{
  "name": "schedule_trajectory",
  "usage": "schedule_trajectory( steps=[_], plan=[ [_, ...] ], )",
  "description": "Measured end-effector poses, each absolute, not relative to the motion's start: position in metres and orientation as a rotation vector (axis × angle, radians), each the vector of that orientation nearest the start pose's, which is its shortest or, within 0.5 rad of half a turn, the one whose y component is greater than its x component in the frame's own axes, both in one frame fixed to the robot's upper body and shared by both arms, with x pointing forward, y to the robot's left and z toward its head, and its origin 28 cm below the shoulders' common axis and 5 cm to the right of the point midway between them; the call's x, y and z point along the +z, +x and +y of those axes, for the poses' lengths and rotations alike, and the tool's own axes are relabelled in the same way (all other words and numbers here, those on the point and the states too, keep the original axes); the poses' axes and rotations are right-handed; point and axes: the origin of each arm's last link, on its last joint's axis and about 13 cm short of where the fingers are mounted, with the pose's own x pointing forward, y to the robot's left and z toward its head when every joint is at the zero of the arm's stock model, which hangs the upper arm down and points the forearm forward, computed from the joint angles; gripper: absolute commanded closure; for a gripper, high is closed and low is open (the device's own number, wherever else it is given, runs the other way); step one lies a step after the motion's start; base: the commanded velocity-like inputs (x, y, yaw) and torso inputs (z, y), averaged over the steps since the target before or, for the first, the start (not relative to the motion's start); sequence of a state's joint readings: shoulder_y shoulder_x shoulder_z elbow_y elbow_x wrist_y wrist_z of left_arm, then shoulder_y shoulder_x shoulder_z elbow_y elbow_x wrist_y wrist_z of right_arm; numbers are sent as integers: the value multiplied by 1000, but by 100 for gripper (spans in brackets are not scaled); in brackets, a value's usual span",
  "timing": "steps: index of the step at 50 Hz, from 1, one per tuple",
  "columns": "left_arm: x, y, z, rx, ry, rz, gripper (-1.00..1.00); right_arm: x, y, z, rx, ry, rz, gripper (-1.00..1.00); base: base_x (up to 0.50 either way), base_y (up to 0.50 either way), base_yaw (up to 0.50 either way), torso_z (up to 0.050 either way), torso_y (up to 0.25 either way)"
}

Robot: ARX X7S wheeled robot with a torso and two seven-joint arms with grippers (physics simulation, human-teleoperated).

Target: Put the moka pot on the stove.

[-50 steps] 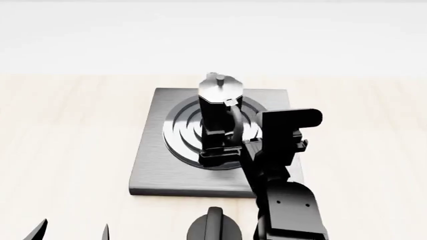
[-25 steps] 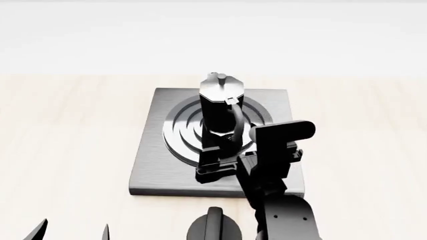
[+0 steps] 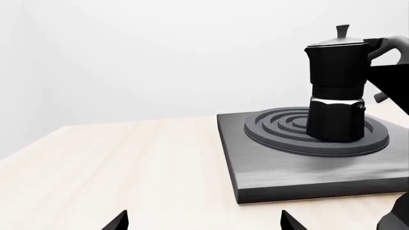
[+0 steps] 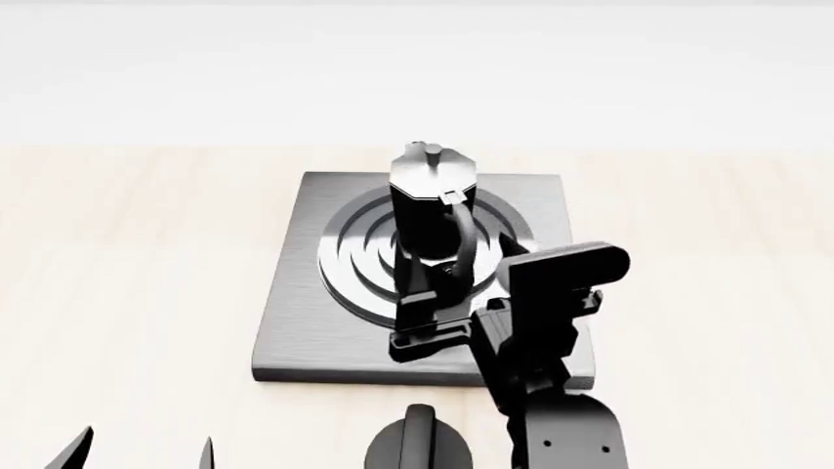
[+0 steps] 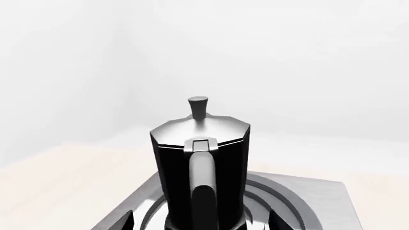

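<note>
On the pale wooden table (image 4: 131, 293), the moka pot (image 4: 431, 210) stands on the stove (image 4: 293, 313); right tool (image 4: 437, 313) released just behind its handle.

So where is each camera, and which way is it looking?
Head view: up on the robot's head, looking forward and down at the moka pot on the stove; the right arm and right tool show.
Left wrist view: low beside the table, facing the stove's side; two left tool tips show.
Right wrist view: behind the pot's handle, looking forward.
All three share the pot on the burner rings.
</note>
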State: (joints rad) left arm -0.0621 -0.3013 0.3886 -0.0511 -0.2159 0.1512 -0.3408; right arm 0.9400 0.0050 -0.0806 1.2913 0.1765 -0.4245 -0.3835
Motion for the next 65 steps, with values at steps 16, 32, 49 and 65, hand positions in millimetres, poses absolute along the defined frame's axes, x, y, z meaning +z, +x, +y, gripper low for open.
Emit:
schedule_trajectory(
  steps=[16,32,49,65],
  plan=[
    [13,212,206,-29,66,-76,-100,76,369,-100,351,36,-193,-100,0,0,0,0,0],
    [13,212,206,-30,65,-77,-100,99,343,-98,370,6,-302,-100,0,0,0,0,0],
    [13,212,206,-33,65,-76,-100,115,310,-97,388,-11,-395,-100,0,0,0,0,0],
    [13,212,206,-33,64,-75,-100,130,273,-102,375,-15,-494,-100,0,0,0,0,0]
  ],
)
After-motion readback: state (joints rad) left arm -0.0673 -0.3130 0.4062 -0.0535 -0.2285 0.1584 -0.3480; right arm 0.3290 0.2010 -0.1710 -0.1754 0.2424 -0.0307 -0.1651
